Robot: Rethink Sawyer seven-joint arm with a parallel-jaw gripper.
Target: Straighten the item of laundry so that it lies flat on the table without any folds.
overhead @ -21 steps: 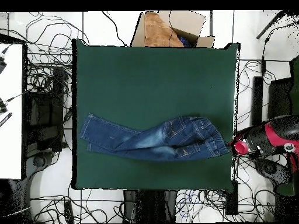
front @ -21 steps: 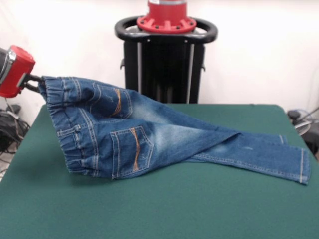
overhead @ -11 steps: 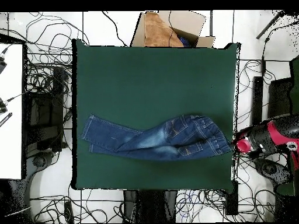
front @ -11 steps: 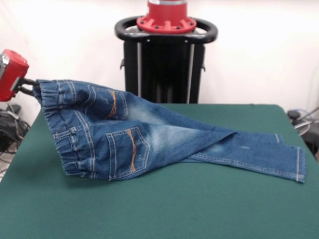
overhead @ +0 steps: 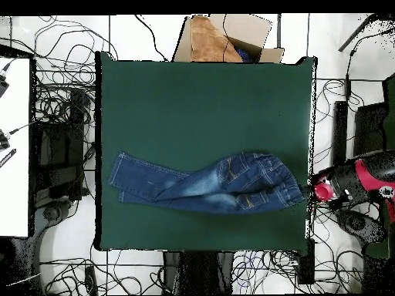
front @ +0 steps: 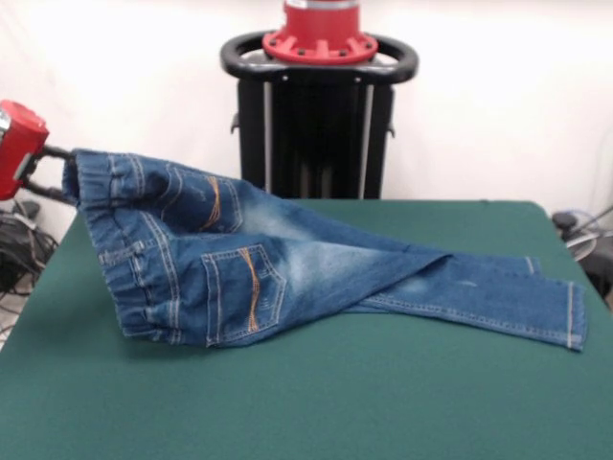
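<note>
One tool (front: 56, 171) – tilted, gripping the jeans' (front: 287, 273) raised waistband.

The red-and-black gripper (front: 48, 165) is cut off by the front view's left edge, its fingers buried in the gathered waistband of the small blue denim jeans (front: 287, 273). One folded leg hides beneath the other on the dark green felt desk (front: 316, 402).

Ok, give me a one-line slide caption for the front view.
Gripper holds the jeans by the waistband, lifted at the table edge, legs trailing across the felt.
</note>
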